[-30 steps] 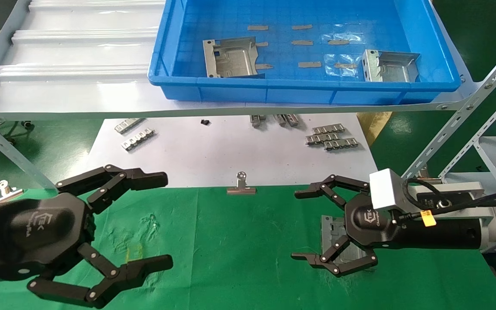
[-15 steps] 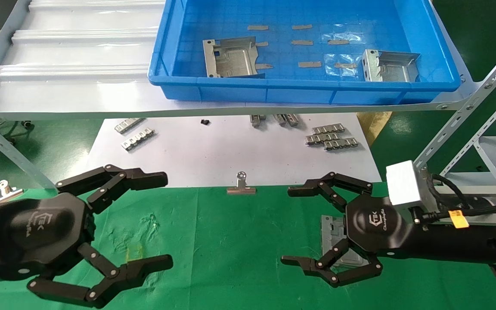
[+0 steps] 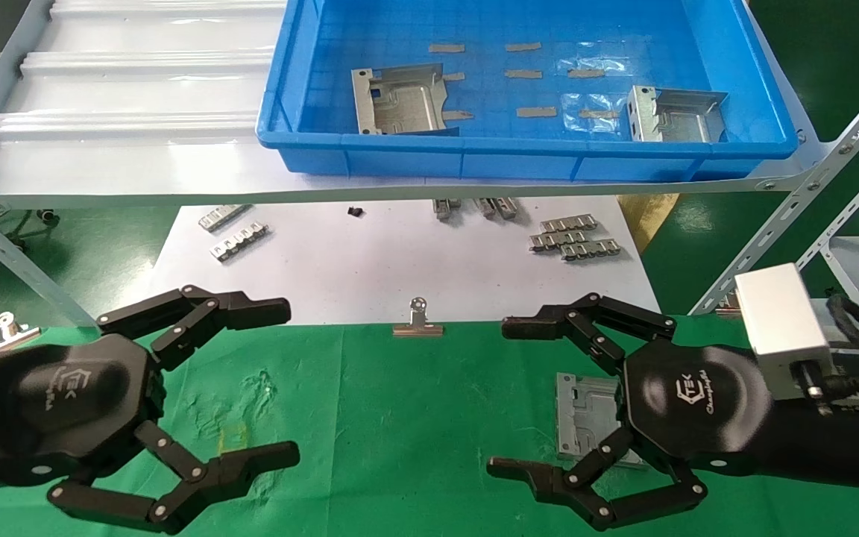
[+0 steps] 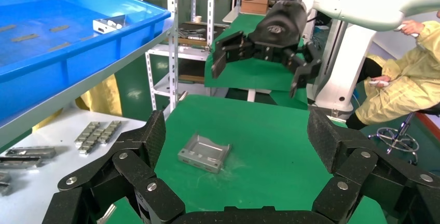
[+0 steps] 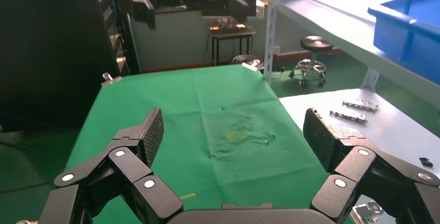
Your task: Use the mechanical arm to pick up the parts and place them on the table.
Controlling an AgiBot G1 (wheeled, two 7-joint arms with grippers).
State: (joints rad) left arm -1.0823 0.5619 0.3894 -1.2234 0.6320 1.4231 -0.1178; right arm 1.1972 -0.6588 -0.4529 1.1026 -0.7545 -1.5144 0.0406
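One grey part (image 3: 586, 414) lies flat on the green table (image 3: 400, 418), partly hidden behind my right gripper (image 3: 500, 397). That gripper is open and empty, above the part on its near side. The part also shows in the left wrist view (image 4: 204, 153), with the right gripper (image 4: 259, 68) hovering beyond it. Two more parts (image 3: 400, 99) (image 3: 675, 114) lie in the blue bin (image 3: 534, 160) on the shelf. My left gripper (image 3: 288, 380) is open and empty over the table's left side. The right wrist view shows open jaws (image 5: 234, 130) over bare green cloth.
A white paper sheet (image 3: 370, 261) behind the green cloth holds silver slotted strips (image 3: 571, 237). A binder clip (image 3: 418, 322) sits at its front edge. Slanted shelf struts (image 3: 795, 216) stand at the right. A person in yellow (image 4: 399, 79) sits beyond the table.
My right gripper has lifted and drawn back to the right off the part, staying open, so more of the part shows. The left arm has not moved.
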